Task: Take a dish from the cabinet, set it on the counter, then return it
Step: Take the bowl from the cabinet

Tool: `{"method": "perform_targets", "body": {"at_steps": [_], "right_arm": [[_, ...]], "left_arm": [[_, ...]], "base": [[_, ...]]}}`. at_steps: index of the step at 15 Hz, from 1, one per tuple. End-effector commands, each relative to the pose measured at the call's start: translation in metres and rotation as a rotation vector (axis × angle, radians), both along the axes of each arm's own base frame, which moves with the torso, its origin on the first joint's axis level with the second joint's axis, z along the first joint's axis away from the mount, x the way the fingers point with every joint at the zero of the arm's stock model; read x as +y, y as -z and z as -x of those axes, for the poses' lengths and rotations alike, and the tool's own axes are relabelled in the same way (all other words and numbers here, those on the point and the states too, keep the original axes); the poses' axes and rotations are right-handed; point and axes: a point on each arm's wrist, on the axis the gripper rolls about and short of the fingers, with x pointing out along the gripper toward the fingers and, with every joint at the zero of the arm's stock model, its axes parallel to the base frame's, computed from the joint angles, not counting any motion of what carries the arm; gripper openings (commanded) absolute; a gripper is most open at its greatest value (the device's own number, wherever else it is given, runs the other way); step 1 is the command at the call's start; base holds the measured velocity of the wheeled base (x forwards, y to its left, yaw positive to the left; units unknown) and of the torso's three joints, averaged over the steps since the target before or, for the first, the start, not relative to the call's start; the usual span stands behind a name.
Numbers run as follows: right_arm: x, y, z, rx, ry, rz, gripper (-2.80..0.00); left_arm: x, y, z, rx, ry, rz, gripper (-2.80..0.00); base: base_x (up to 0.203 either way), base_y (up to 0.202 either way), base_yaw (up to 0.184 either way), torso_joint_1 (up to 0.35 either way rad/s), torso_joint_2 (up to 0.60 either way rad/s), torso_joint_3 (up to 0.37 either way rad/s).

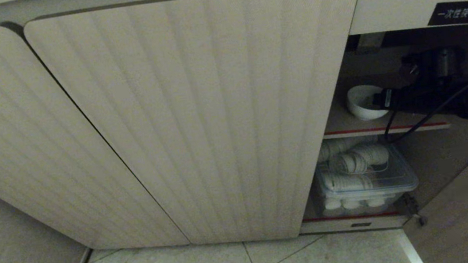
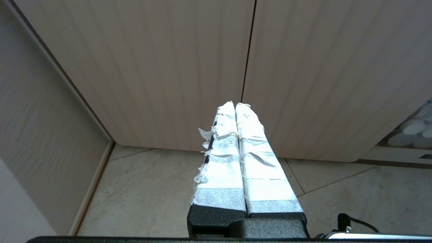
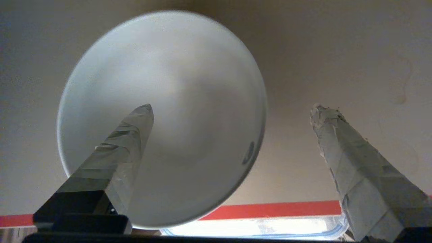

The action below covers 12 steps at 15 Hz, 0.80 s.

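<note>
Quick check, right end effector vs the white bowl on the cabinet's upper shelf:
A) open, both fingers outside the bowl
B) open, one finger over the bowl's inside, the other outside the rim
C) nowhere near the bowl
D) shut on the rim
B: in the right wrist view the right end effector is spread wide, one finger over the bowl's inside, the other beyond its rim.

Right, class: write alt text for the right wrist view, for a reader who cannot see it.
A white bowl sits on a beige cabinet shelf with a red front edge. The right claw is open, with one taped finger in front of the bowl's inside and the other beside the bowl. A clear plastic lid shows below the shelf edge.
</note>
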Motion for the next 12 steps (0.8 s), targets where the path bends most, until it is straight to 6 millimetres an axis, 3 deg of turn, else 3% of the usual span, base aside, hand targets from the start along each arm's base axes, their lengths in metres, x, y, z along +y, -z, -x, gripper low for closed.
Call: {"method": "perform_targets", "body": {"at_steps": [1, 12], "right_arm": [[-0.0002, 0.0004, -0.0005, -0.002, 0.0, -0.001, 0.0], [-0.0001, 0.0021, 0.0001, 0.012, 0.001, -0.005, 0.0]], "left_arm": [[0.0, -0.0002, 0.0001, -0.001, -0.001, 0.001, -2.8], [0.0, 0.0002, 0.0, 0.0, -0.001, 0.001, -2.8]], "base": [[0.0, 0.0, 0.0, 0.0, 0.0, 0.0], [0.0, 0.0, 0.0, 0.0, 0.0, 0.0]]}}
